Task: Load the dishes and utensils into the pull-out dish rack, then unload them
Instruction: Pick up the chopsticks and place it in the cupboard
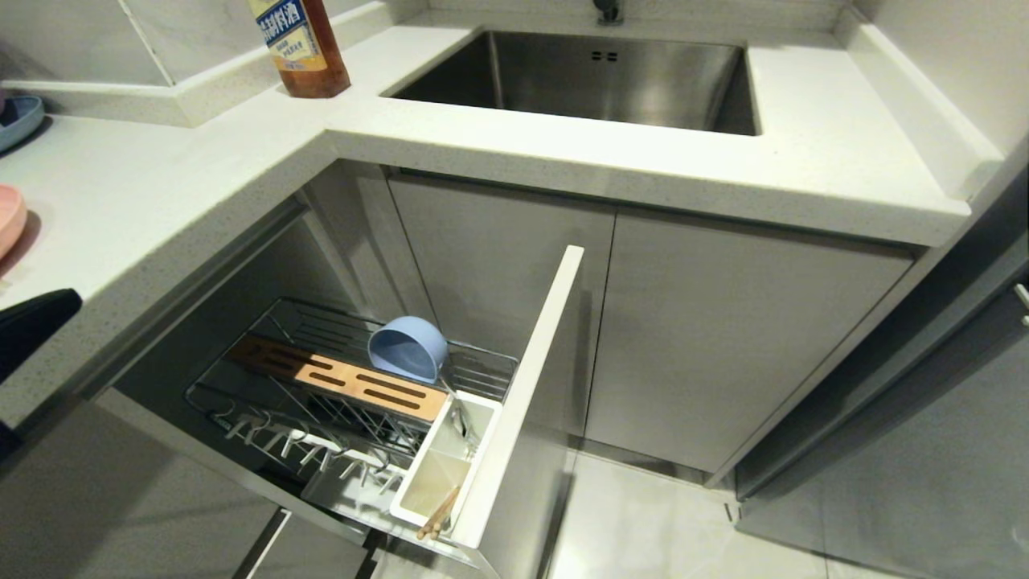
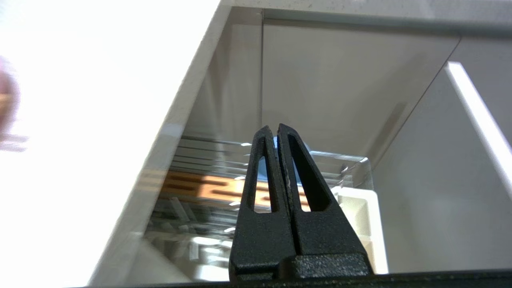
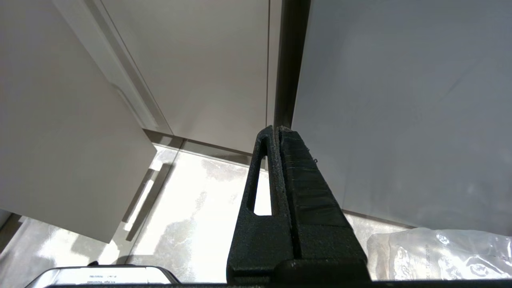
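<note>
The pull-out dish rack (image 1: 321, 326) stands drawn out below the counter, with its wooden strip (image 1: 346, 378), white utensil cup (image 1: 482, 418) and pale front panel (image 1: 530, 378). A light-blue bowl (image 1: 406, 348) lies on its side on the wires behind the strip. Wooden chopsticks (image 1: 438, 513) lean in the cup's near compartment, and silver utensil handles (image 1: 461, 425) stand in the far one. The pink plate (image 1: 10, 219) lies on the counter at the far left. My left gripper (image 2: 275, 129) is shut and empty, by the counter's edge, with the bowl (image 2: 262, 169) showing behind its fingers. My right gripper (image 3: 276, 129) hangs shut over the floor.
A black part of my left arm (image 1: 32, 322) enters at the left edge beside the counter (image 1: 161, 193). A darker blue plate (image 1: 16, 121), a sauce bottle (image 1: 304, 48) and the steel sink (image 1: 603, 76) are further back. A clear plastic bag (image 3: 440, 252) lies by the right gripper.
</note>
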### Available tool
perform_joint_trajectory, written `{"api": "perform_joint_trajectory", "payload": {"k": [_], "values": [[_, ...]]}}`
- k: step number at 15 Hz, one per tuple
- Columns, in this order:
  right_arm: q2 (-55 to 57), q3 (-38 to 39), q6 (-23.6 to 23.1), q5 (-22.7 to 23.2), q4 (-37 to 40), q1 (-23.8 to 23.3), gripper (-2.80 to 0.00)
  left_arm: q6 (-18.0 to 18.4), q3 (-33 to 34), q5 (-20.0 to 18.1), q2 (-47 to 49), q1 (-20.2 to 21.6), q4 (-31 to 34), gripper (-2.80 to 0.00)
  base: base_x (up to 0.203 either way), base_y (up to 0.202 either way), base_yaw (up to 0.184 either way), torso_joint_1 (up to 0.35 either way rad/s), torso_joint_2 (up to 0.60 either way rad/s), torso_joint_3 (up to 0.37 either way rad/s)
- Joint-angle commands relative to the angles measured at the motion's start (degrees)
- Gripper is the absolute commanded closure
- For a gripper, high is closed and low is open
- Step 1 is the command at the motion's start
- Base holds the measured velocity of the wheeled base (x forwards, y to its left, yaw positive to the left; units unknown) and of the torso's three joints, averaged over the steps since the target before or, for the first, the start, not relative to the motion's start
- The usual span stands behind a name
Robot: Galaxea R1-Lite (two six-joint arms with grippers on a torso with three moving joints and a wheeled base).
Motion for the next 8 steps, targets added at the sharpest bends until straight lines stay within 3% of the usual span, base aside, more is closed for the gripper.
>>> {"api": "perform_joint_trajectory", "payload": {"k": [1, 4, 8], "values": [[0.0, 0.1, 0.0, 0.0, 0.0, 0.0, 0.00, 1.1, 3.2, -1.1, -5.4, 2.1, -0.5, 0.00, 0.000, 0.000, 0.000, 0.000, 0.00, 0.000], [0.0, 0.1, 0.0, 0.0, 0.0, 0.0, 0.00, 2.0, 10.5, -6.4, -13.8, 6.0, -0.7, 0.00, 0.000, 0.000, 0.000, 0.000, 0.00, 0.000], [0.0, 0.1, 0.0, 0.0, 0.0, 0.0, 0.00, 2.2, 25.0, -8.9, -25.2, 9.5, -0.7, 0.00, 0.000, 0.000, 0.000, 0.000, 0.00, 0.000]]}}
